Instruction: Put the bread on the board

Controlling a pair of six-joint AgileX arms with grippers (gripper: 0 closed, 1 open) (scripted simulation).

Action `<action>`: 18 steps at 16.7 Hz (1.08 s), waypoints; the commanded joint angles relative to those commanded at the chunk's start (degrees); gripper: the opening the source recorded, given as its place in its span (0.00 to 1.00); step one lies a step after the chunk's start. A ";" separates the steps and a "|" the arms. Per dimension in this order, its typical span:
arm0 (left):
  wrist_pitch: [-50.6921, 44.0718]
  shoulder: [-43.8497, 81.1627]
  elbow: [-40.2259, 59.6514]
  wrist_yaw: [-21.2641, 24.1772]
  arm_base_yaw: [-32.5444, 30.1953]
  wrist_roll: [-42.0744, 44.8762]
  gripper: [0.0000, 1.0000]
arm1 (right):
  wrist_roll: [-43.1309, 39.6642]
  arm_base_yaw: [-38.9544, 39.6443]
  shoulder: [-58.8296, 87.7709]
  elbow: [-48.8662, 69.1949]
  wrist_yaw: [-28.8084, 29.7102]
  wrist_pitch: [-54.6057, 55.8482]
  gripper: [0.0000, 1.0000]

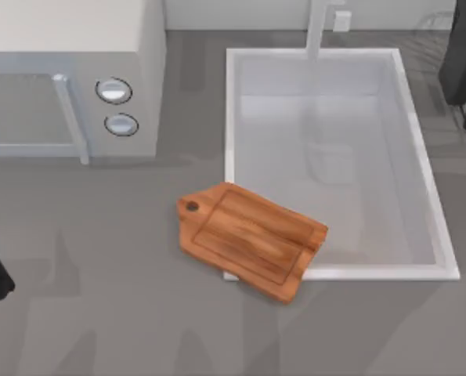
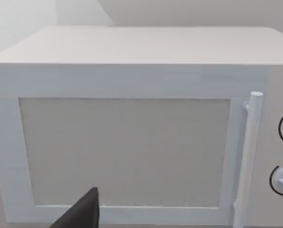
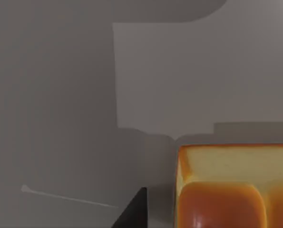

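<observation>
Lay tilted on the grey worktop (image 1: 99, 329): the reddish-brown board (image 1: 252, 239), holed handle end toward the microwave (image 1: 68, 70), far corner overlapping the white sink's rim (image 1: 334, 272). Sat close before the right wrist camera: the golden-orange bread (image 3: 234, 187), beside a dark fingertip (image 3: 134, 211). Parked at the worktop's far right: the right arm. Parked at its left edge, facing the microwave door: the left arm. Could not tell either end effector's opening or any hold.
</observation>
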 joint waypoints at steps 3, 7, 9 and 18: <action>0.00 0.00 0.00 0.00 0.00 0.00 1.00 | 0.00 0.00 0.00 0.00 0.00 0.00 0.00; 0.00 0.00 0.00 0.00 0.00 0.00 1.00 | 0.00 0.00 0.00 0.00 0.00 0.00 0.00; 0.00 0.00 0.00 0.00 0.00 0.00 1.00 | 0.00 0.00 0.00 0.00 0.00 0.00 0.00; 0.00 0.00 0.00 0.00 0.00 0.00 1.00 | -0.13 -0.04 -5.95 10.81 -0.27 -16.55 0.00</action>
